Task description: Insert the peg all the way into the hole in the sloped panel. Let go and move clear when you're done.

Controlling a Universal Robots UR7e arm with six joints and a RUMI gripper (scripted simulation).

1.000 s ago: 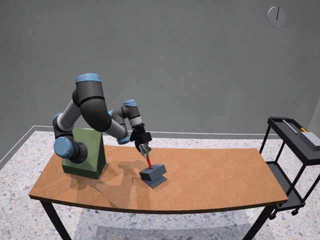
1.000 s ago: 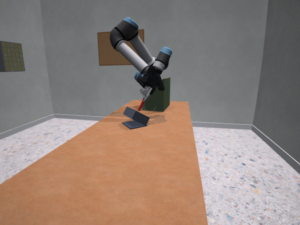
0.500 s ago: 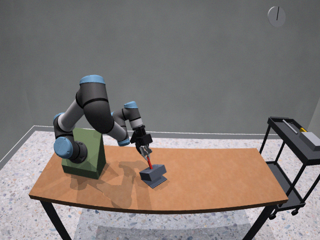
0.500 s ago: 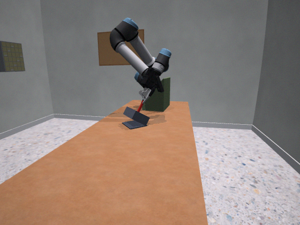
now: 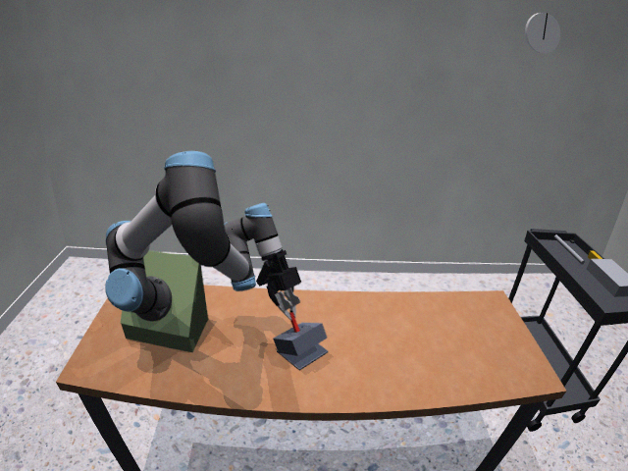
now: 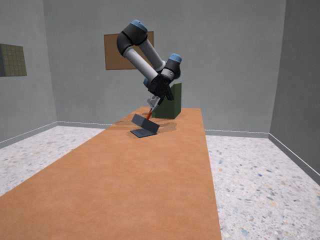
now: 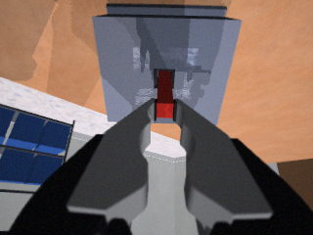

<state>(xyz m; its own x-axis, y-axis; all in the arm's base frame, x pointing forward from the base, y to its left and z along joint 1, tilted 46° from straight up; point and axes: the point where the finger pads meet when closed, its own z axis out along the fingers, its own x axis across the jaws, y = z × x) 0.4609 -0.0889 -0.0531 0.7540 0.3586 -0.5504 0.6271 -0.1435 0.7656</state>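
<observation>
A grey sloped panel [image 5: 300,343] stands on the wooden table, left of the middle. It also shows in the exterior view [image 6: 144,125] and fills the top of the wrist view [image 7: 166,64]. My gripper [image 5: 290,304] is shut on a red peg [image 5: 293,321] and tilts down toward the panel's sloped face. In the wrist view the fingers grip the peg's rear end, and the peg [image 7: 164,93] runs forward into the hole in the panel. Its front part is hidden inside the hole. In the exterior view a short red length [image 6: 149,113] shows between the gripper [image 6: 153,105] and the panel.
A green block [image 5: 170,304] carries the arm's base at the table's left end. A black cart [image 5: 578,298] with a grey box and a rod stands to the right of the table.
</observation>
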